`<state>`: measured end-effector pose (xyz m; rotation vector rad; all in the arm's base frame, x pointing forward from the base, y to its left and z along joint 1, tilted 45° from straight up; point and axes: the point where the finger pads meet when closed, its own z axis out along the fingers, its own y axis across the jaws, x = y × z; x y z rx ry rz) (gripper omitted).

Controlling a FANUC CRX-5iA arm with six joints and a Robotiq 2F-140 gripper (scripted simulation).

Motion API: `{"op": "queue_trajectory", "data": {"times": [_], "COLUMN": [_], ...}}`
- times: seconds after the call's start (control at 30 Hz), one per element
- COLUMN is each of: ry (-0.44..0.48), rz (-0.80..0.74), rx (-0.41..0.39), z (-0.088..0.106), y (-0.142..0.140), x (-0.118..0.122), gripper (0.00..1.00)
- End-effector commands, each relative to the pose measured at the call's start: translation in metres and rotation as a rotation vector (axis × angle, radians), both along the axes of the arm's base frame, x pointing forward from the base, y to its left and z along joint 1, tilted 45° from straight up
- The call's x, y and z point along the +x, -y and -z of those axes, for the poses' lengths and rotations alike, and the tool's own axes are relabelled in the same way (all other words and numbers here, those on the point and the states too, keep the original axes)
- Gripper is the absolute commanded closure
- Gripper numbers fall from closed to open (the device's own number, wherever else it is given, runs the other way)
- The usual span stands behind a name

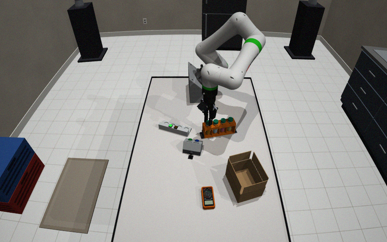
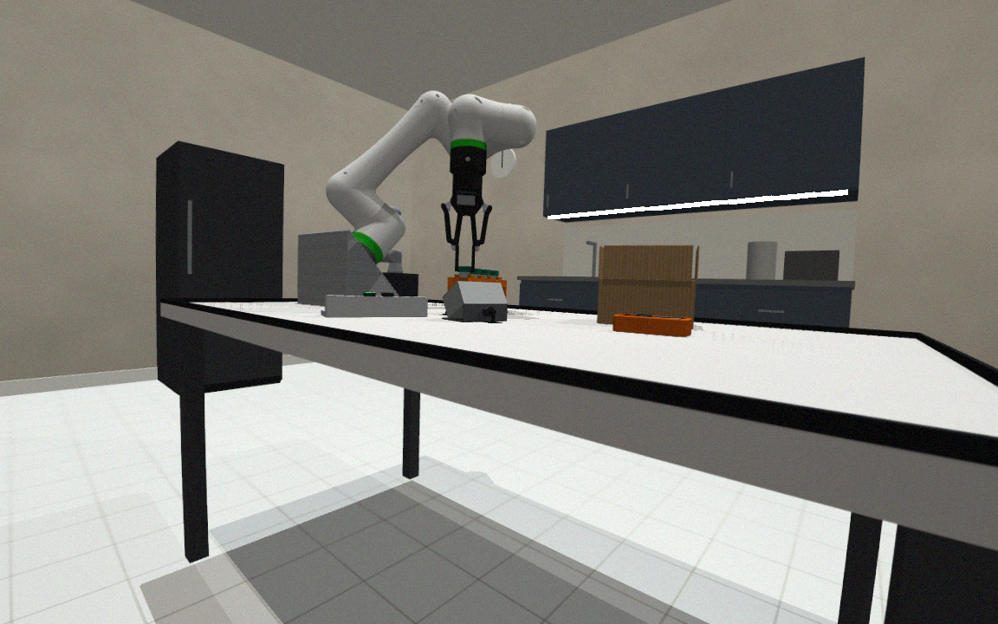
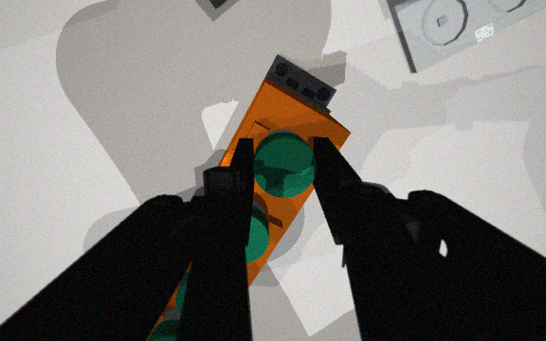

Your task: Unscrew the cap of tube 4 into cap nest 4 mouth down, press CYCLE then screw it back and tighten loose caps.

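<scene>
The green cap (image 3: 283,163) sits on the end tube of the orange decapping station (image 1: 218,131), the end nearest the grey cap tray (image 1: 174,127). The pincer (image 3: 282,152) is clenched on that cap, one finger on each side. The tray's green lamp (image 1: 170,125) glows. The key housing (image 1: 192,146) lies just in front of the station on the worktop (image 1: 164,186).

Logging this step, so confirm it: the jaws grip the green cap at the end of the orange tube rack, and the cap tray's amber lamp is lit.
Wrong lamp: the top view shows the green lamp on the cap tray lit, not the amber. The jaws do grip the green cap at the end of the orange tube rack.
</scene>
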<state>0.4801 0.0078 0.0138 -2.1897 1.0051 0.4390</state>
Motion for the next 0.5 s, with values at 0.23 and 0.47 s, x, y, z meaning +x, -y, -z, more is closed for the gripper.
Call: {"op": "queue_trajectory", "data": {"times": [0.23, 0.47], "ry": [-0.244, -0.490], "rz": [0.250, 0.500], "rx": [-0.008, -0.016], "z": [-0.0004, -0.0004], "y": [0.0008, 0.0009], "x": [0.0003, 0.0003], "gripper": [0.70, 0.70]}}
